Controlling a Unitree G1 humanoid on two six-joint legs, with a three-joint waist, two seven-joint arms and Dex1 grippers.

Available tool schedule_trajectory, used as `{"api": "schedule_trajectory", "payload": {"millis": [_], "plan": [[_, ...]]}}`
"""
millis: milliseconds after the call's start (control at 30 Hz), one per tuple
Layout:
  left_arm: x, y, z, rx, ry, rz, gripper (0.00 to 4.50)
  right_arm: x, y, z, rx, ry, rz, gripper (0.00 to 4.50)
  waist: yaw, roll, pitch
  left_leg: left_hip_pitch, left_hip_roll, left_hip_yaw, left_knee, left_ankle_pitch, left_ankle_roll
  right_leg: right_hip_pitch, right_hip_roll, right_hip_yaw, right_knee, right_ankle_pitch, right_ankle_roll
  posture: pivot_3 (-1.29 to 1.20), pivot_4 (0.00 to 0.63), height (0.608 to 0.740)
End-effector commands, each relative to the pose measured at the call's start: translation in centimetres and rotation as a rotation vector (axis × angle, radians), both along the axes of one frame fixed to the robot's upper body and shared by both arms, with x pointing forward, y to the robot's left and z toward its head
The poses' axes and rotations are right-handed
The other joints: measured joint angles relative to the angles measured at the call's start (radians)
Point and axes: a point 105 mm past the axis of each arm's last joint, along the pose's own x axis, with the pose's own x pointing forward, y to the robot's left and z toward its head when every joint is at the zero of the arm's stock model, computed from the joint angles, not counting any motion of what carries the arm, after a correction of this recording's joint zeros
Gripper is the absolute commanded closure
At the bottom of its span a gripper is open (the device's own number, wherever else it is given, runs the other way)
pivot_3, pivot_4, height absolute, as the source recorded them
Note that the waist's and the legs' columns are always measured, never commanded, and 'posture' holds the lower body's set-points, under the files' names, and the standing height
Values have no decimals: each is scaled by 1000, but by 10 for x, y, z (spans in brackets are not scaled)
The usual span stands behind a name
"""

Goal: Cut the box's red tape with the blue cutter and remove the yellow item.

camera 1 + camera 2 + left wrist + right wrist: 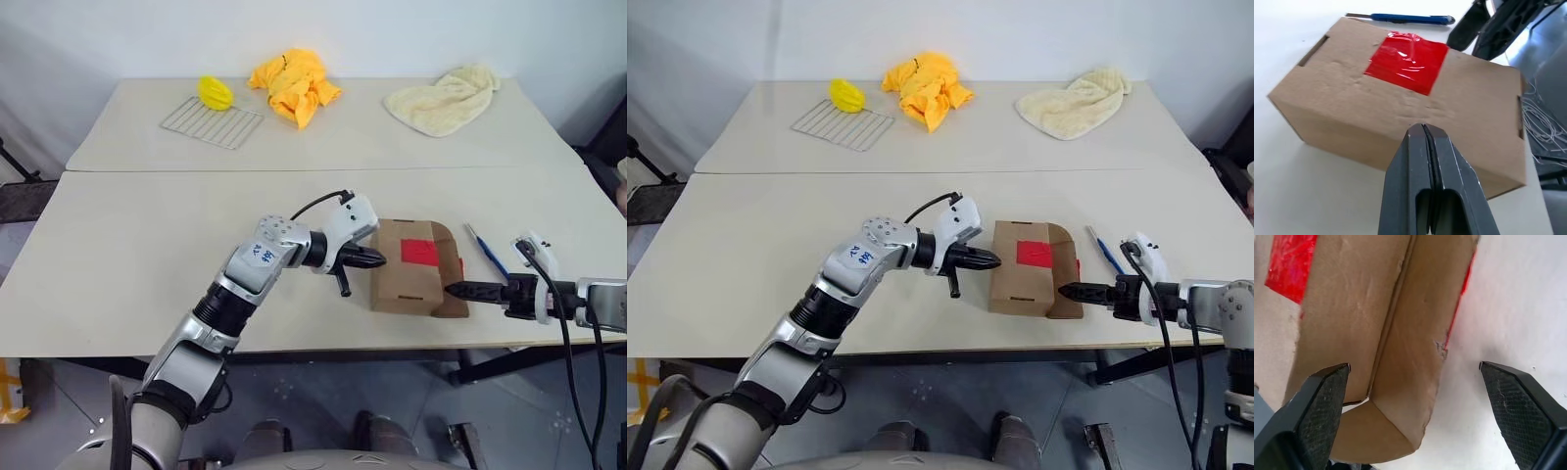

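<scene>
The tabletop (147, 264) carries the box (407, 284) near its front edge, red tape (419, 253) uppermost and already cut. The empty, fully closed left gripper (376, 259) is held against the box's left side, seemingly to steady it. The right gripper (457, 290) is spread wide and empty at the box's front right corner, while the blue cutter (486, 251) lies just right of the box.

We see both grippers flanking the box (416, 269); bare table (147, 274) lies open to its left.
</scene>
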Motion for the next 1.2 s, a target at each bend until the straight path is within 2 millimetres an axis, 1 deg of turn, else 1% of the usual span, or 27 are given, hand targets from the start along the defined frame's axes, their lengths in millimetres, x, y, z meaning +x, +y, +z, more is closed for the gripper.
{"api": "schedule_trajectory", "payload": {"millis": [33, 200, 400, 567, 667, 833, 900, 967, 1100, 1200], "plan": [[-12, -5, -17, 74, 50, -46, 4500, 5, 12, -3, 64, -9, 42, 71, -3, 0, 0, 0, 0, 0, 0, 0, 0, 0, 0, 0, 0, 0, 0, 0, 150, 740], [-15, -7, -19, 83, 57, -61, 4500, 12, 27, -4, 137, -12, 97, 71, -18, 0, 0, 1, 0, 0, 0, 0, 0, 0, 0, 0, 1, 0, 0, 0, 150, 740], [-14, -7, -21, 89, 60, -59, 4500, 23, 38, -4, 175, -18, 141, 71, -35, 0, 0, 2, 1, 1, -1, 0, 0, 0, 1, 1, 1, 0, 0, 0, 150, 740], [-12, -6, -22, 92, 60, -55, 4500, 21, 46, -10, 178, 6, 196, 71, -46, 0, 0, 2, 2, 1, 0, 0, 0, 0, 1, 1, 2, 0, 0, 0, 150, 740], [-12, -6, -23, 93, 60, -52, 4500, 20, 47, -13, 166, 14, 200, 71, -47, 0, 0, 2, 2, 1, 0, 0, -1, 0, 1, 1, 2, 0, 0, 0, 150, 740], [-11, -5, -25, 93, 61, -48, 4500, 21, 41, -15, 145, 17, 163, 71, -47, 0, 0, 2, 2, 1, 0, 0, -1, 0, 1, 1, 2, 0, 0, 0, 150, 740], [-10, -5, -25, 92, 60, -45, 4500, 17, 43, -14, 142, 12, 183, 71, -47, 0, 0, 2, 2, 1, 0, 0, -1, 1, 1, 1, 2, 0, 0, 0, 150, 740], [-10, -5, -25, 90, 58, -42, 4500, 18, 47, -11, 170, -4, 181, 71, -47, 0, 0, 2, 2, 1, 0, 0, -1, 1, 1, 1, 2, 0, 0, 0, 150, 740], [-10, -6, -25, 87, 56, -41, 4500, 17, 54, -10, 187, -16, 208, 892, -48, 0, 0, 2, 2, 1, 0, 0, -1, 0, 1, 1, 2, 0, 0, 0, 150, 740], [-9, -7, -26, 85, 55, -41, 4500, 17, 58, -11, 187, -10, 220, 1934, -48, 0, 0, 2, 2, 2, 0, 0, -1, 0, 1, 1, 2, 0, 0, 0, 150, 740]]}}
